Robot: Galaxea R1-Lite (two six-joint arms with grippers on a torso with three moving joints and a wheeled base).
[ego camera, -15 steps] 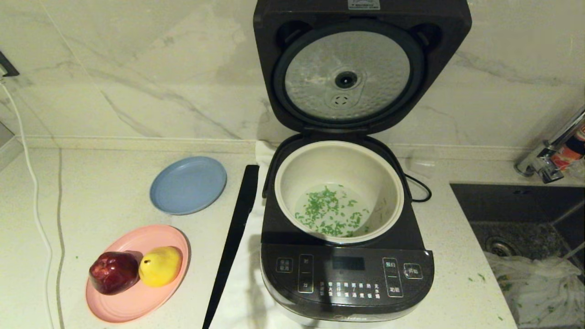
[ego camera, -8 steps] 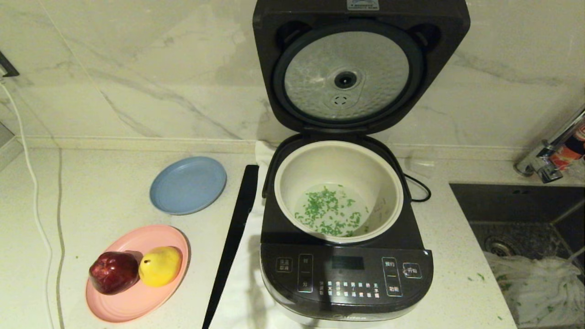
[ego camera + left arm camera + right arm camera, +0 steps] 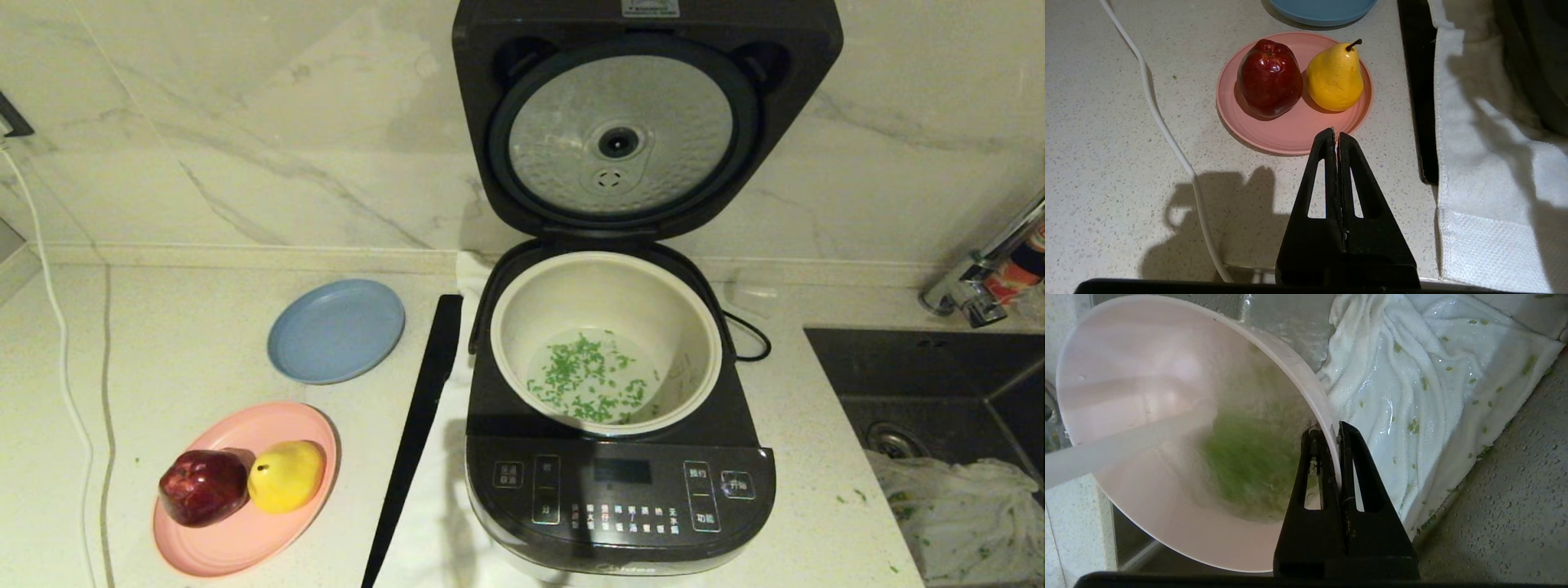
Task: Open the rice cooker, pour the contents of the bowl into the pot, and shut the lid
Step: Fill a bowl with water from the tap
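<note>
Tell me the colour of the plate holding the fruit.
Pink plate, under the apple and pear; clearest in the left wrist view.

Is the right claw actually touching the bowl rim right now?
Touching. The right wrist view shows the right claw shut on the bowl, rim pinched between its fingers.

Red apple (image 3: 203, 487) & yellow pear (image 3: 286, 474) on pink plate (image 3: 237, 539), blue plate (image 3: 336, 330) behind.

Each wrist view shows a matte black hand: left hand (image 3: 1337, 136) and right hand (image 3: 1331, 435). Both have two flat tapering fingers, each pierced by a triangular cut-out, on a broad black base.
</note>
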